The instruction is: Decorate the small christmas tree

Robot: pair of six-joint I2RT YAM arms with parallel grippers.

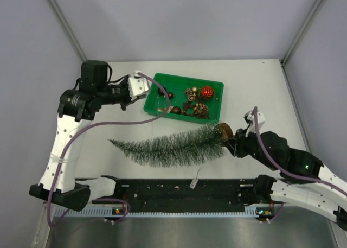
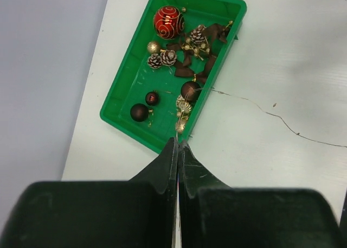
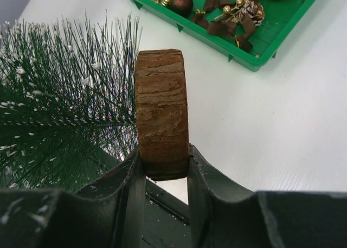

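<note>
The small christmas tree [image 1: 168, 147] is held on its side above the white table, tip to the left, brown base [image 1: 223, 131] to the right. My right gripper [image 1: 230, 142] is shut on that round wooden base [image 3: 161, 112], one finger on each flat face; the bristly frosted branches [image 3: 59, 112] show to the left. My left gripper [image 1: 143, 99] is at the left end of the green tray [image 1: 162, 84]. In the left wrist view its jaws [image 2: 178, 142] are shut and point toward a small gold ornament [image 2: 181, 123] at the tray's near rim.
The tray [image 2: 130, 80] holds a red ball with gold swirls [image 2: 168, 21], three dark brown baubles [image 2: 139, 112], pine cones [image 2: 162, 58] and brown bows [image 2: 209, 39]. Grey walls stand close on the left, back and right. The black arm rail [image 1: 184, 191] runs along the near edge.
</note>
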